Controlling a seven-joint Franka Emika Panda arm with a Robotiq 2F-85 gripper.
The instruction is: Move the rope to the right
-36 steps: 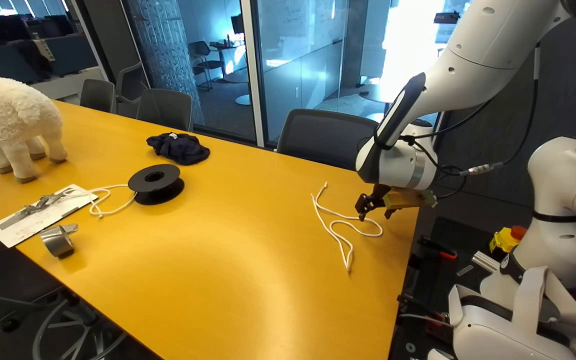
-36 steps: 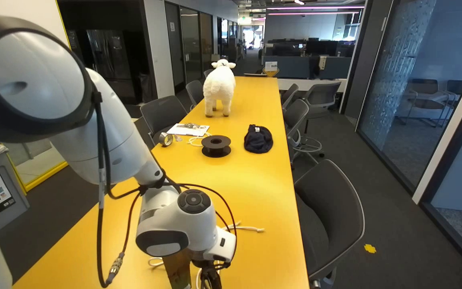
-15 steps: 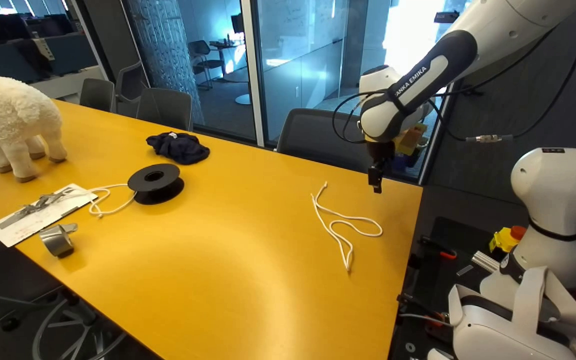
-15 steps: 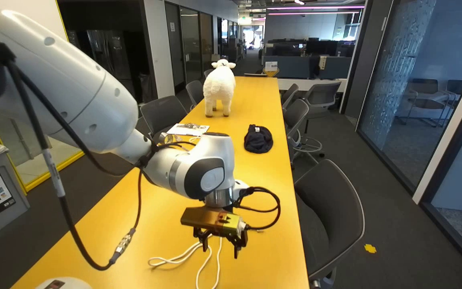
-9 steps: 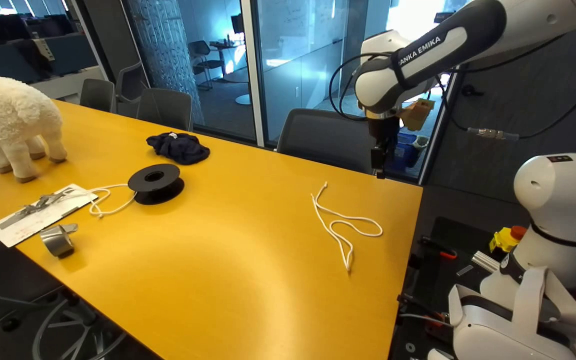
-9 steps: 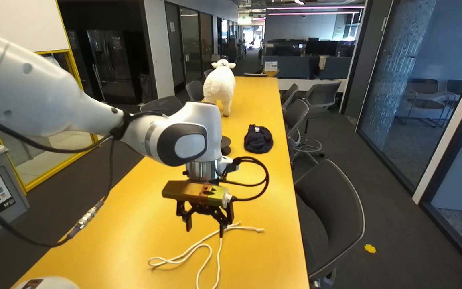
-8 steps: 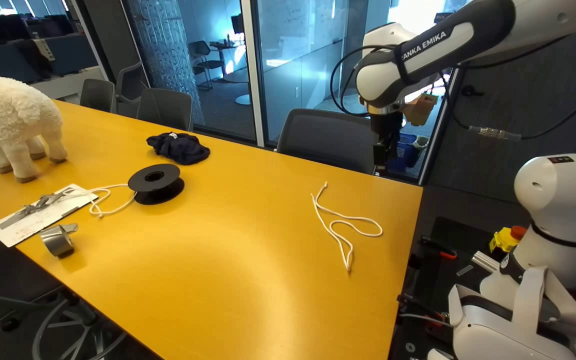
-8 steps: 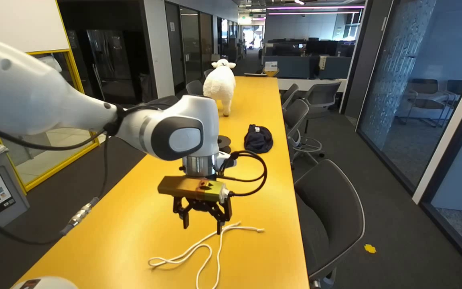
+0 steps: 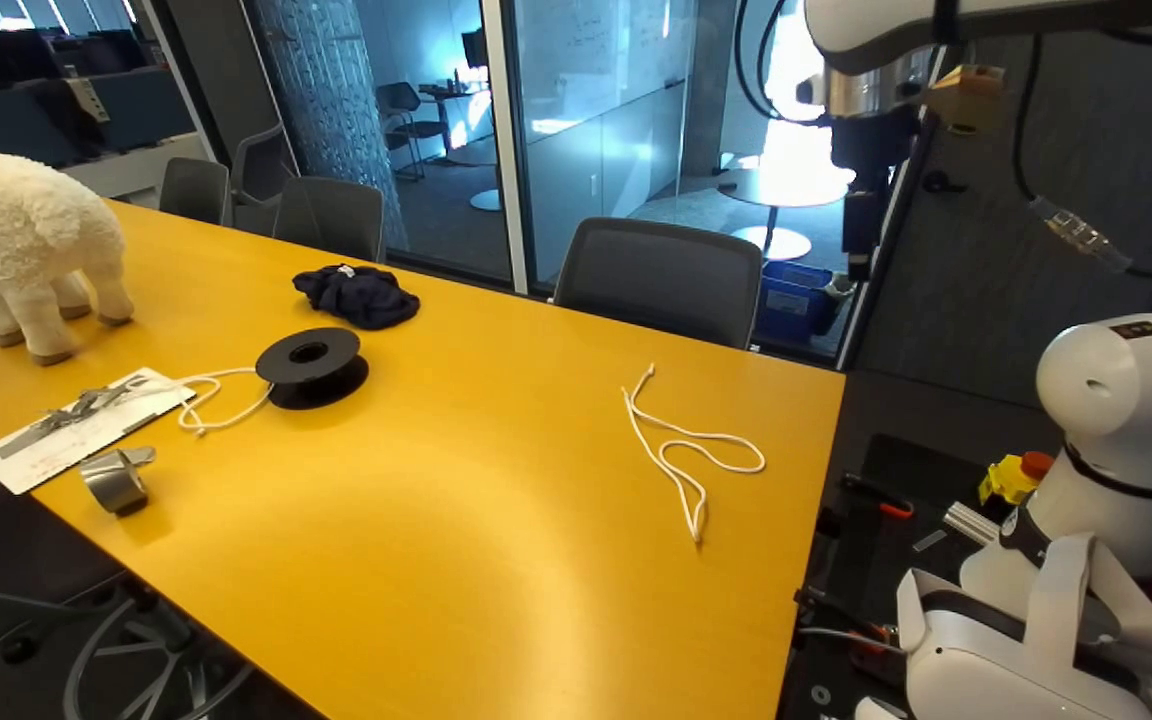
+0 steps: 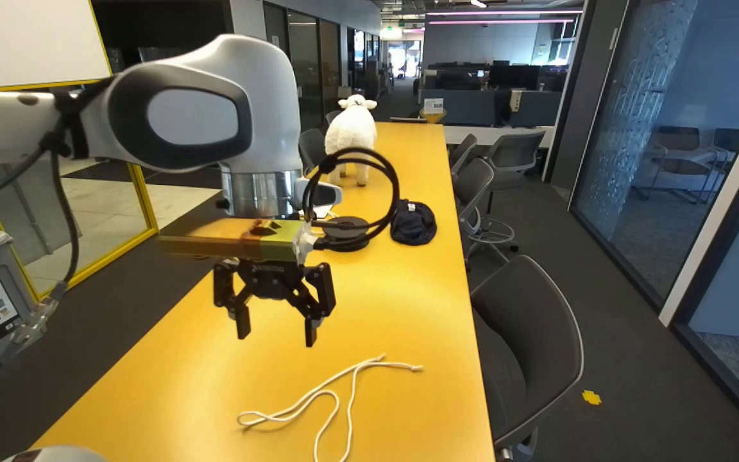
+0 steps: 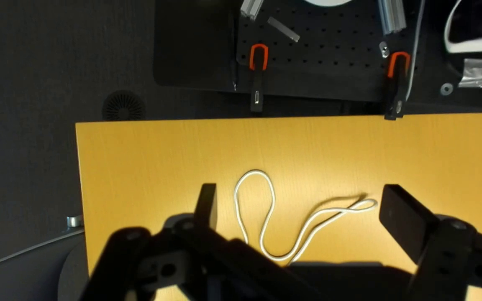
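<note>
Rope (image 10: 349, 414) lies in loose loops on the yellow table (image 10: 421, 308) beneath my tool (image 10: 277, 334), its two ends close to each other. My tool hangs in midair, pointing down, its two fingers (image 10: 243, 323) spread wide in an exterior view; both exterior views put it clear of the rope. Between those fingers in the wrist view, a rounded bend of rope shows toward one and a narrow loop appears just beside the other; part of the length is hidden behind the tool's dark body. A yellow-brown box (image 10: 222, 242) is mounted just above the fingers. Farther down the table, well apart from my tool, sit a black spool (image 9: 308, 372), a dark cloth (image 9: 356, 297), a silver roll (image 9: 112, 482) and a white panel (image 9: 101, 430), with a white cord (image 9: 231, 373) between spool and panel. A fluffy sheep (image 10: 350, 135) stands beyond those, even farther from the tool. To one side of my tool, a gray chair (image 10: 530, 333) stands at the table's long edge. Past the table's near end, lower than the tool, a white headset (image 9: 981, 650) shows in an exterior view; two black-and-orange clamps (image 11: 257, 81) lie near that end in the wrist view.
</note>
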